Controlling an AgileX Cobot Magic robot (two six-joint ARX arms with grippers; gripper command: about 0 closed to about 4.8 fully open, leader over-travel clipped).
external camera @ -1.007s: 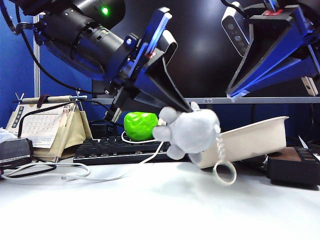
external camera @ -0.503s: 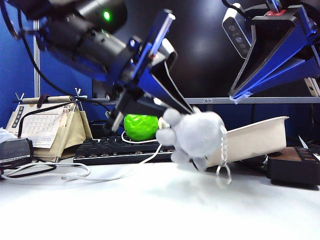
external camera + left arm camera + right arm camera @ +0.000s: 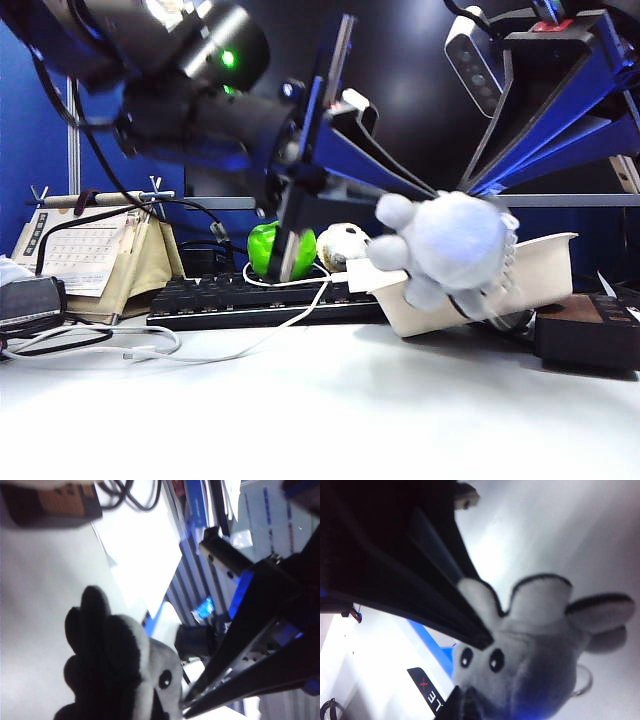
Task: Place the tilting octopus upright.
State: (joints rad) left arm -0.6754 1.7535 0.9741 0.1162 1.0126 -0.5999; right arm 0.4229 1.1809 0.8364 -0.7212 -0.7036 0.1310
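Left gripper holds the octopus aloft, tentacles pointing left.

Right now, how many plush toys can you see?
2. The octopus hangs above the table in the left claw; a white plush toy sits behind, beside the green ball. Others may be hidden.

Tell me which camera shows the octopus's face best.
The right wrist view: both black eyes of the octopus show clearly, beside the fingers of the shut left gripper. The left wrist view shows one eye, mostly shadow. The exterior view shows its body off the table, no eyes.
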